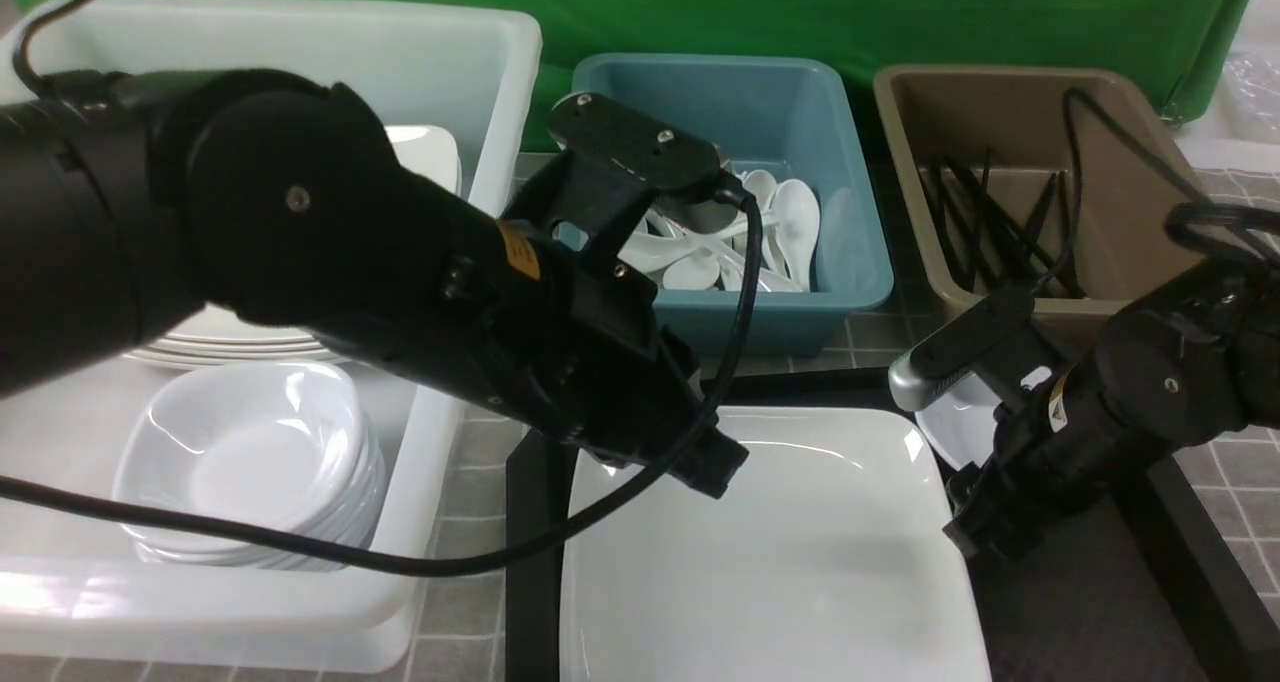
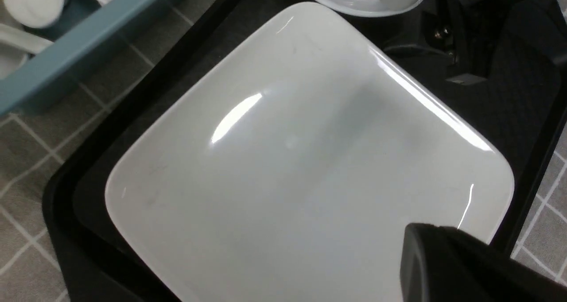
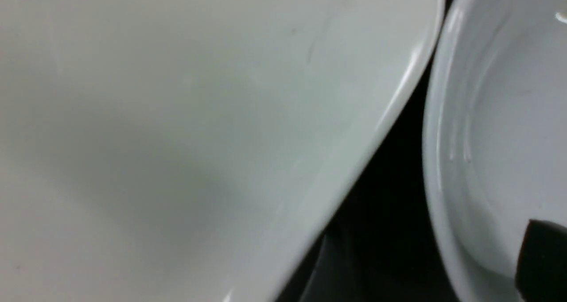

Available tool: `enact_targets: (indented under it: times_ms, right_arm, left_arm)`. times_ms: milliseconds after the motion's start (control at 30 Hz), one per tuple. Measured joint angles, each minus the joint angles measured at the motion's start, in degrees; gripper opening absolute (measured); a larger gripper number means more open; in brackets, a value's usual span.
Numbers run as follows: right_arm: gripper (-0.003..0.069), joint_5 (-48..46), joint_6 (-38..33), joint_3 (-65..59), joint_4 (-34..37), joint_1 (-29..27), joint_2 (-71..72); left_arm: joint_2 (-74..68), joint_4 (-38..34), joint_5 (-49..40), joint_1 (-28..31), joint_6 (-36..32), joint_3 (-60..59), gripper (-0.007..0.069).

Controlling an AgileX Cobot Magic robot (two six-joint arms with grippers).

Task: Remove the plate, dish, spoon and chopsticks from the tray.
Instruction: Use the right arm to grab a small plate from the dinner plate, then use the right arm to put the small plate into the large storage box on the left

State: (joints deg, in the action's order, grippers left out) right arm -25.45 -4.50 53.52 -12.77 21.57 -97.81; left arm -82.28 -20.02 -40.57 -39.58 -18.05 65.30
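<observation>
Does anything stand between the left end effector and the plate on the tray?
Nothing visible does. The left end effector hangs over the plate, whose top is bare; the dish lies beside it, to the right.

Plate — large, glossy white, flat on black tray; small white dish just beyond its far-right corner.

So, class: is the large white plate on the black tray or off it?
On it. The plate lies flat inside the tray, whose black rim frames it in the front and left wrist views.
</observation>
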Motion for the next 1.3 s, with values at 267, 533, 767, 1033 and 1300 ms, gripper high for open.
enact_targets:
  times_ms: [267, 533, 767, 1033, 1300]
  right_arm:
    - [0.0337, 1.89, 1.96, 0.00, -3.29, -0.22, -1.16]
    - [0.0086, -0.73, 1.88, 0.37, -4.31, 4.23, 4.81]
    - [0.0065, -2.72, 2.93, 2.94, -0.01, 9.03, 20.02]
    - [0.0065, 1.02, -11.80, 20.87, 25.03, 16.92, 20.10]
    - [0.0065, -1.96, -17.54, 41.78, 30.89, 31.60, -0.36]
  left_arm:
    - [0.00, 0.05, -0.02, 0.00, 0.01, 0.00, 0.0009]
    - [0.00, 0.99, 0.51, 0.00, 0.24, 0.00, 0.0009]
    - [3.84, 4.19, -0.68, 7.34, 5.58, 3.18, 0.0009]
    - [15.13, 5.05, -6.58, 27.32, 7.27, 5.78, 0.0009]
    - [25.88, 4.12, -9.66, 47.56, 9.23, 3.34, 0.0009]
